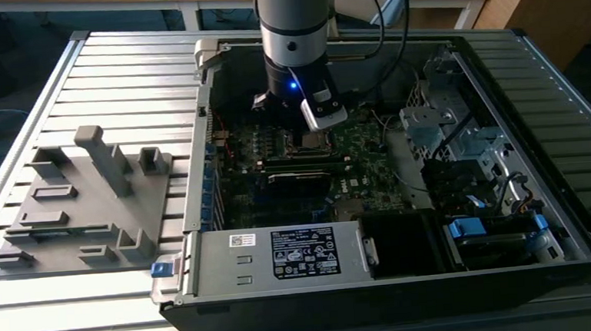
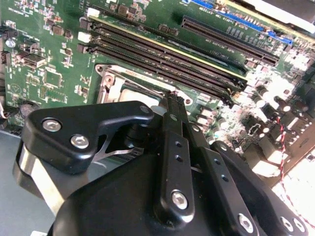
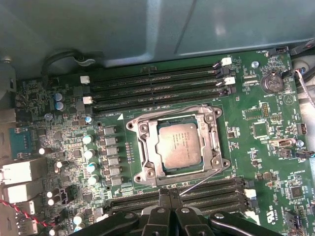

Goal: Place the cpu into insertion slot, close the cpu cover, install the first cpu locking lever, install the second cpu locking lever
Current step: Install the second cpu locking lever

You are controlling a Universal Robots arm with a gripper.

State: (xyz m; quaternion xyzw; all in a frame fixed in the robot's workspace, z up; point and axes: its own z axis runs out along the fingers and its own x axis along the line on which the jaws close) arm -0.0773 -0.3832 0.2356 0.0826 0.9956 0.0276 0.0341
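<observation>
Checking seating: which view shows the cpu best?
First wrist view: the cpu lies flat in the socket, its whole silver top framed by the cpu cover. In the second wrist view the hand hides most of it; in the exterior view it shows small and dim below the arm.

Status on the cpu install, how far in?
Done: the cpu sits in the socket and the cpu cover lies flat around it. In hand: the gripper is at the socket's edge, beside a thin lever wire that angles away from the frame. Left: that lever looks unlatched; the other lever's state is unclear.
</observation>
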